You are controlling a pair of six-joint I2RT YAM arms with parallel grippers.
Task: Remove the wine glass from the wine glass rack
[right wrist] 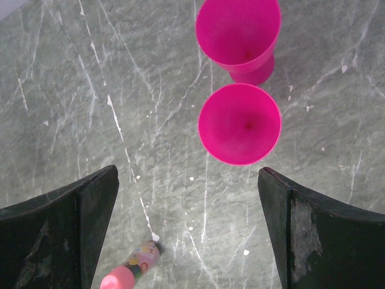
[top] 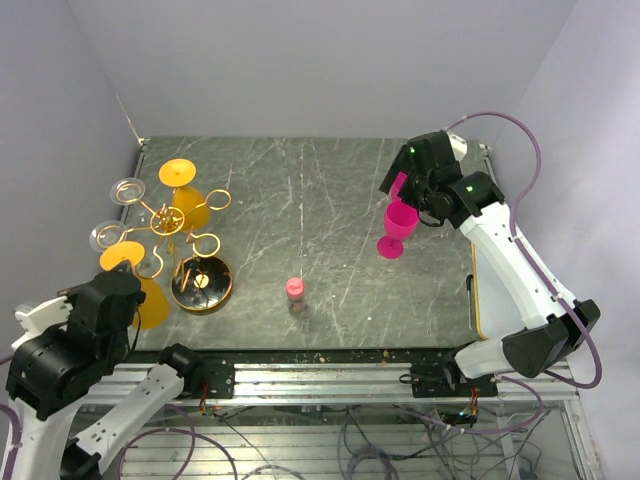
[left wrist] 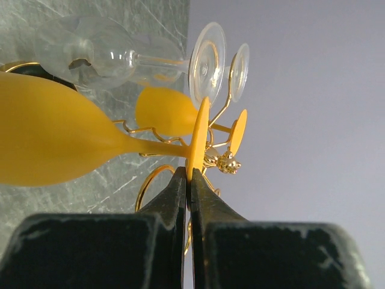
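The gold wine glass rack [top: 165,220] stands at the table's left on its round shiny base [top: 202,283]. Two yellow and two clear glasses hang from its arms. My left gripper [left wrist: 189,176] is shut on the rim of the foot of the near yellow wine glass [left wrist: 197,141], whose bowl [left wrist: 54,138] points left. From above, that glass [top: 148,300] lies at the rack's near side, by my left gripper [top: 125,275]. The second yellow glass [top: 180,175] hangs further back. My right gripper [right wrist: 187,174] is open and empty above a pink glass [top: 398,225].
Clear glasses [left wrist: 90,48] hang just above the held one, and gold rack arms [left wrist: 219,159] sit close behind its foot. A small pink-capped bottle [top: 295,292] stands near the table's front middle. Pink glass shapes [right wrist: 239,123] sit under the right wrist. Walls close in on the left and back.
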